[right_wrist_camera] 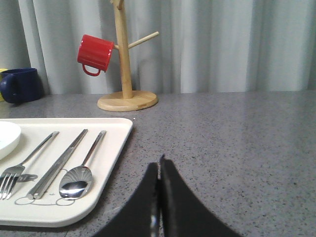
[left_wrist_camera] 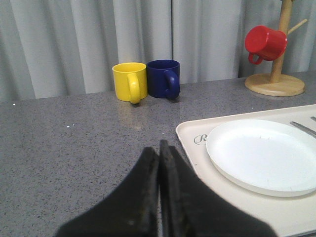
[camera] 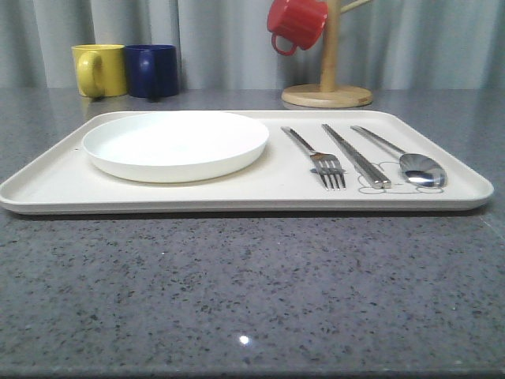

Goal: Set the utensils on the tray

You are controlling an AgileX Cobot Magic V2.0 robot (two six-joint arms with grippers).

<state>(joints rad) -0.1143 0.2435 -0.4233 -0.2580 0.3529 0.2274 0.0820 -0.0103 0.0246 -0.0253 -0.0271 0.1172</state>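
Three utensils already lie on my tray (camera: 47, 189) at right of the front frame: fork, then chopsticks, then spoon (camera: 404, 157). Left gripper (left_wrist_camera: 159, 190) and right gripper (right_wrist_camera: 159, 197) are both closed, empty; nothing seems left.

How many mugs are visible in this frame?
3: a yellow ceramic mug and a dark blue ceramic mug side by side behind the tray's far-left corner, and a red mug hanging on the wooden mug tree at back right.
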